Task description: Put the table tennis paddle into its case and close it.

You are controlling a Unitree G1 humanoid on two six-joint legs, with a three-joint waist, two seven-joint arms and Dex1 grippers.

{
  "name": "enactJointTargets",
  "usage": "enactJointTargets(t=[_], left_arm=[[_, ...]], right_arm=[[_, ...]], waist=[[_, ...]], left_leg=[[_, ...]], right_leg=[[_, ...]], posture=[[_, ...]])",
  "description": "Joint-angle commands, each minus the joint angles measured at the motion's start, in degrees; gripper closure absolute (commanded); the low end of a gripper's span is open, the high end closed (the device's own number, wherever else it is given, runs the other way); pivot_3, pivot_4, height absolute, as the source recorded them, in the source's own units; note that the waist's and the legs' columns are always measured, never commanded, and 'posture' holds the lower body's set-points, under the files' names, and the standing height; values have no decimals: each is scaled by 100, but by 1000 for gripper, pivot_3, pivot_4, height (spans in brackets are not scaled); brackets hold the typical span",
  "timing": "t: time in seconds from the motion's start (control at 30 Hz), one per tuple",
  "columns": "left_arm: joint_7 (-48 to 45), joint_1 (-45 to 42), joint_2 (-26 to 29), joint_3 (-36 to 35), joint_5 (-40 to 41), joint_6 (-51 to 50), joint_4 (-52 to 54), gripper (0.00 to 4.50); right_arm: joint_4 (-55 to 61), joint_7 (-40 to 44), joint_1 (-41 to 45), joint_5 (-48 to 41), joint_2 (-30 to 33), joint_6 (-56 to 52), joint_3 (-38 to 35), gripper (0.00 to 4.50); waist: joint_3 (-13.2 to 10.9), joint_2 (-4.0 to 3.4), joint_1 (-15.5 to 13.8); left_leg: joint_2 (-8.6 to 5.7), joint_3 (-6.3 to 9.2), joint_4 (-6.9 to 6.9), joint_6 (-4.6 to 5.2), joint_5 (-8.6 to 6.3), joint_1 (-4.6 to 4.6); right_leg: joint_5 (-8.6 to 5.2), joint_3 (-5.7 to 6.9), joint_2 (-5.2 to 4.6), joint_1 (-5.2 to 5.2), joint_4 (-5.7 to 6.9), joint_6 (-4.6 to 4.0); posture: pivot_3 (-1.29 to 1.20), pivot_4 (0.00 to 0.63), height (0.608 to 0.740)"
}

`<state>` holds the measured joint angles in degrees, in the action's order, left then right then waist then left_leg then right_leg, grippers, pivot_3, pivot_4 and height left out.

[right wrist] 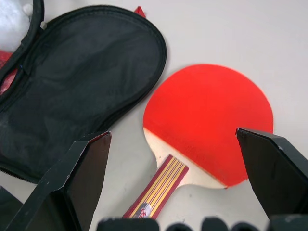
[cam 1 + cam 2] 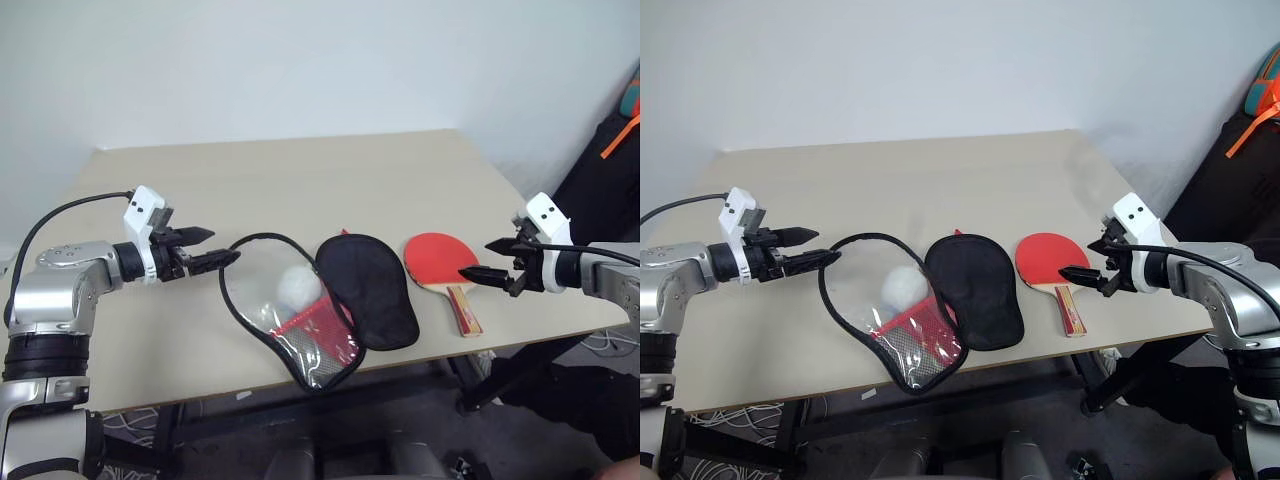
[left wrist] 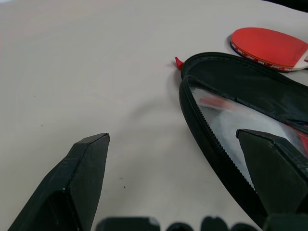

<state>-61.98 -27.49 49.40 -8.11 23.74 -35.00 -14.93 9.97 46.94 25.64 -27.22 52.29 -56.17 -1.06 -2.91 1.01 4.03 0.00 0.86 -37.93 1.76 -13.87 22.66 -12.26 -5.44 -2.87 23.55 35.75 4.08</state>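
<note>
The two head views look forward and down over the table (image 2: 300, 170) from mid-distance, sharing nearly the whole scene. Each wrist camera sits close above the tabletop; both catch the open case (image 3: 250, 86) and the table tennis paddle (image 1: 211, 115).

I see matt red rubber on the paddle (image 1: 207, 120), black cloth and glossy clear plastic on the case (image 2: 320, 300).

A light beige table (image 2: 300, 170) is seen bearing the case (image 2: 330, 300), laid open flat near its front edge, with the table tennis paddle (image 2: 440, 265) laid face up just beside the black half.
</note>
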Motion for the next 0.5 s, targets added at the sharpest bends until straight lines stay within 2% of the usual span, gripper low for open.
enactJointTargets(t=[0.03, 0.3, 0.5], left_arm=[[54, -35, 53, -194, 170, -90, 519, 20], [271, -523, -18, -594, 648, -539, 662, 20], [190, -402, -62, -454, 909, -861, 1195, 20]], right_arm=[[118, -88, 99, -29, -64, 23, -191, 0], [43, -215, 147, -57, -232, 71, -380, 0], [-82, -153, 143, -5, -107, 84, -416, 0]], waist=[[0, 1, 0], [0, 2, -1], [1, 2, 0]], left_leg=[[0, 0, -1, 0, 0, 1], [-1, 1, -3, 1, 0, 0], [0, 0, -4, 1, 0, -1]], right_leg=[[0, 0, 0, 1, 0, 0], [0, 1, 1, -1, 2, 2], [1, 0, 1, -3, 2, 2]], posture=[[0, 0, 740], [0, 0, 740], [0, 0, 740]])
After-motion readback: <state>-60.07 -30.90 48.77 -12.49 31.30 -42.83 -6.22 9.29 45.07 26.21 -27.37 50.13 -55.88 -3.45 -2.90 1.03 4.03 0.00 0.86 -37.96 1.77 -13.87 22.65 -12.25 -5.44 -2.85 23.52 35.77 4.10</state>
